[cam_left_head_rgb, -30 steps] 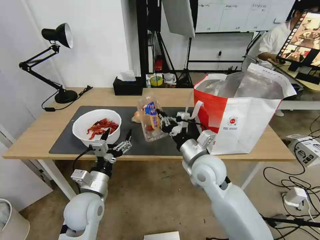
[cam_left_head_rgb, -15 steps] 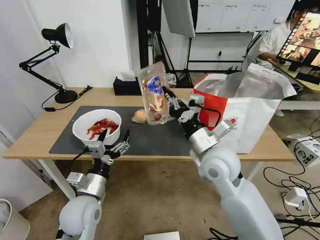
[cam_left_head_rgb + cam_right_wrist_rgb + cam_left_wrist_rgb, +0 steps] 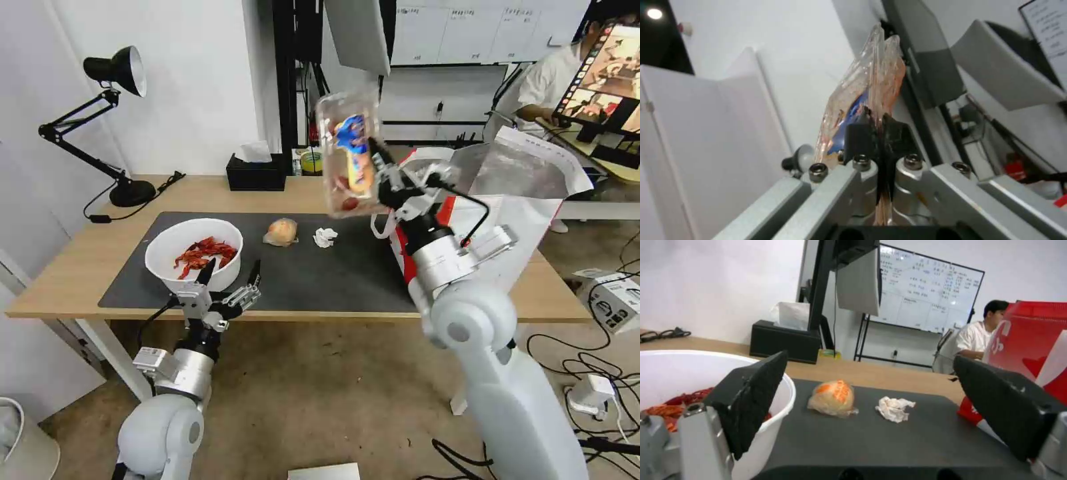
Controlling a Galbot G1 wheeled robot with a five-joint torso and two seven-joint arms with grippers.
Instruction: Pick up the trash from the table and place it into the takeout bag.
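My right gripper [image 3: 381,175] is shut on the edge of the clear plastic tray [image 3: 348,155] with cherry tomatoes, held high and upright just left of the takeout bag [image 3: 507,213]; the wrist view shows the tray [image 3: 865,90] pinched between the gripper's [image 3: 879,128] black pads. On the dark mat lie the wrapped orange lump [image 3: 281,231] and the crumpled tissue [image 3: 325,237]. The white bowl [image 3: 194,253] of crayfish shells stands at the mat's left. My left gripper [image 3: 231,275] hangs open at the table's front edge by the bowl [image 3: 666,373]; beyond its fingers lie the lump [image 3: 832,399] and tissue [image 3: 894,408].
A black tissue box [image 3: 255,171] and a black desk lamp [image 3: 113,73] stand at the back of the light-wood table [image 3: 80,260]. Cables and boxes lie on the floor at the right. The red bag wall [image 3: 1031,340] rises beside the mat.
My right arm has lifted the clear tray up off the mat and carried it right toward the bag's opening, uncovering the tissue. The left gripper has stayed by the bowl.
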